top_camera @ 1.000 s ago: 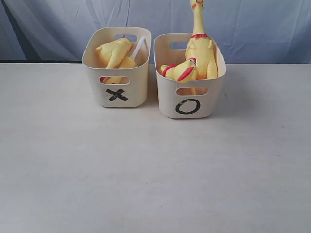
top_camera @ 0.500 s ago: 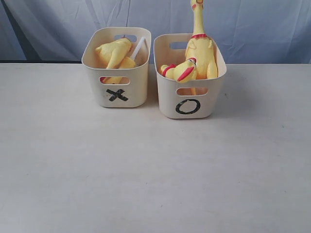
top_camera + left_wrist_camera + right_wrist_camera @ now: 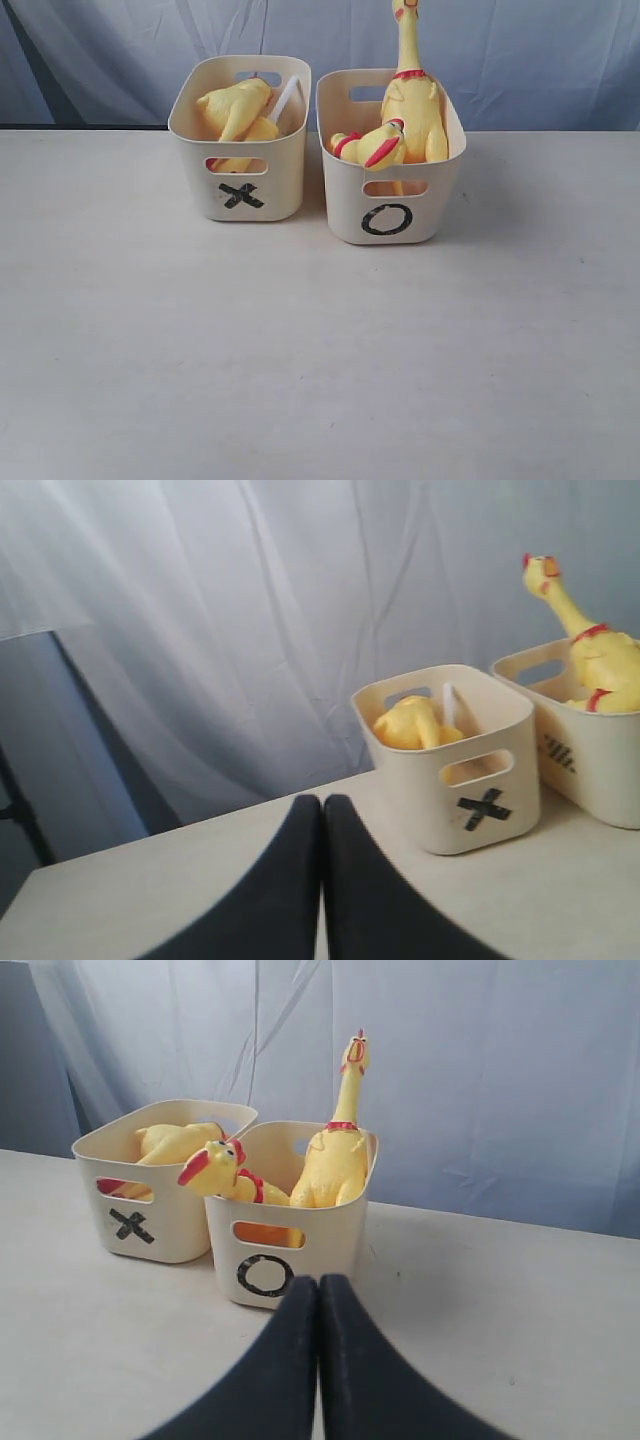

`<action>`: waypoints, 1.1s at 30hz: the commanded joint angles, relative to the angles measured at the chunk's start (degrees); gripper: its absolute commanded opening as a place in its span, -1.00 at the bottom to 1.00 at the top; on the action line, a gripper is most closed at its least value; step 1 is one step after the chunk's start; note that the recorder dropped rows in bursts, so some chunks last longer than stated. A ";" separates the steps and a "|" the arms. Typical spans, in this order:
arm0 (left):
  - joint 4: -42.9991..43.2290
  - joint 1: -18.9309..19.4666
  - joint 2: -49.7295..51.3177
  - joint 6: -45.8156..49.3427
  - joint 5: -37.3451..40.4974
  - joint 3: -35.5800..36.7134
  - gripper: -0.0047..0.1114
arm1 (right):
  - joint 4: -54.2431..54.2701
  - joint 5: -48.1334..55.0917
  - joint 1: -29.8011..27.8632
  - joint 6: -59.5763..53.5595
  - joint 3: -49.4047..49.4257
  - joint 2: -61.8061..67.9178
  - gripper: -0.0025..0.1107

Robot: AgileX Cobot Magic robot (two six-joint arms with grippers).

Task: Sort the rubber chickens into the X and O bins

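- Rubber chickens (image 3: 412, 110) are all sitting inside the X bin (image 3: 285, 195) and the O bin (image 3: 345, 215), which are standing side by side near the far edge of the bench (image 3: 320, 360).
- I am seeing nothing shifting over the last second. With no chicken lying on the bench, I am judging the sorting finished.
- Left end effector (image 3: 322, 802) and right end effector (image 3: 319, 1282) are both staying pressed fully together, gripping nothing and hanging back from the bins.
- X bin's wall is hiding part of its contents. I am making out the white strip (image 3: 285, 98) there, and the exterior view is cutting off the tall chicken's head.
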 commanded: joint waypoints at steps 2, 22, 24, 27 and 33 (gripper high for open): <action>-0.03 6.74 -0.18 -0.08 -0.12 0.16 -0.91 | 0.39 -0.14 -0.58 -0.28 0.25 -0.27 -0.96; -0.17 7.88 -0.18 -0.08 -0.12 0.16 -0.91 | 0.39 -0.14 -0.58 -0.28 0.25 -0.27 -0.96; -0.17 7.88 -0.18 -0.08 -0.12 0.16 -0.91 | 0.39 -0.14 -0.58 -0.28 0.25 -0.27 -0.96; -0.25 7.88 -0.18 -0.08 -0.12 0.16 -0.91 | -0.05 -0.26 -0.57 -0.16 0.25 -0.27 -0.96; -0.53 7.88 -0.18 -0.08 -0.38 0.16 -0.91 | -15.26 -4.46 -0.57 -0.16 0.25 -0.27 -0.96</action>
